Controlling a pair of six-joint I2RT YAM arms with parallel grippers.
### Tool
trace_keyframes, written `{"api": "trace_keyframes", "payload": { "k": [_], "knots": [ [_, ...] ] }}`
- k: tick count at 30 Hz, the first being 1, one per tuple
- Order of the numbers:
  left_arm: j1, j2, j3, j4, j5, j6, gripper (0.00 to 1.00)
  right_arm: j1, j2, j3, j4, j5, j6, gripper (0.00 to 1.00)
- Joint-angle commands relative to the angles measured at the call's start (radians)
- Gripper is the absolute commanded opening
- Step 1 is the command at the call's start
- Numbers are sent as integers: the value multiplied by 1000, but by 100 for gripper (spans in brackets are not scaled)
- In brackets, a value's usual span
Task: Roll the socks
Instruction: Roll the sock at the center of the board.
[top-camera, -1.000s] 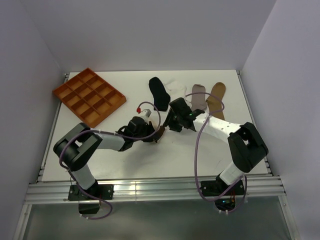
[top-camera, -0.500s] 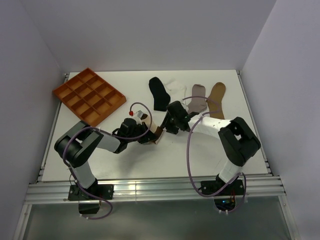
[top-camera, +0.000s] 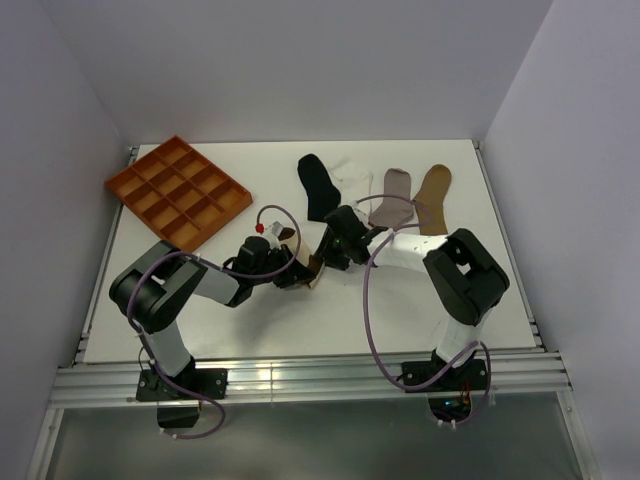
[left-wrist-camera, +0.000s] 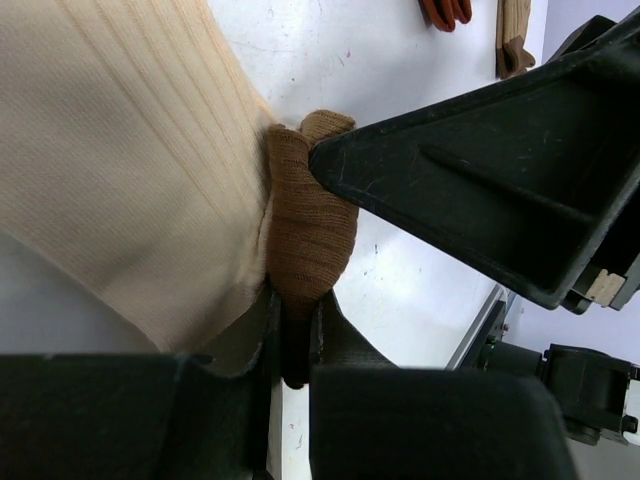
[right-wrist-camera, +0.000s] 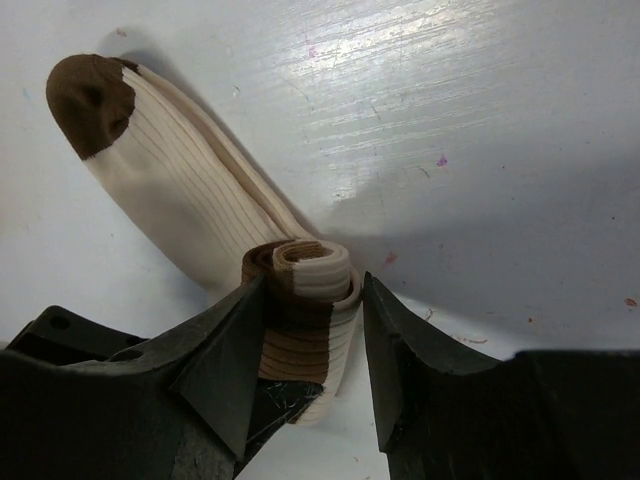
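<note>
The cream sock with brown bands (right-wrist-camera: 180, 180) lies flat at the table's middle, its cuff end wound into a tight roll (right-wrist-camera: 305, 300). My left gripper (left-wrist-camera: 296, 300) is shut on the roll's brown end (left-wrist-camera: 305, 230). My right gripper (right-wrist-camera: 312, 285) straddles the roll with its jaws open, the left finger touching it and the right finger just clear. In the top view the left gripper (top-camera: 298, 270) and the right gripper (top-camera: 325, 256) meet at the roll. The black sock (top-camera: 318, 187), white sock (top-camera: 350, 173), grey sock (top-camera: 392, 197) and tan sock (top-camera: 432, 198) lie flat behind.
An orange compartment tray (top-camera: 178, 192) sits at the back left. The right gripper's finger (left-wrist-camera: 480, 170) fills the left wrist view's right side. Cables loop over both arms.
My right gripper has moved left and closed in on the roll. My left gripper has shifted slightly left, still holding the sock.
</note>
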Motion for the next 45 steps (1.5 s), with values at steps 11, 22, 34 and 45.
{"api": "trace_keyframes", "payload": {
  "k": [11, 22, 34, 45],
  "knots": [
    [2, 11, -11, -131, -32, 13, 1, 32, 27, 16, -2, -5, 16, 47],
    [1, -44, -11, -182, -71, 30, 27, 38, 54, 82, -195, 89, 3, 0],
    [-217, -320, 86, -460, -561, 270, 56, 38, 106, 185, -368, 84, -83, 0],
    [-430, -316, 95, -305, -819, 613, 59, 38, 128, 194, -362, 31, -91, 0]
  ]
}}
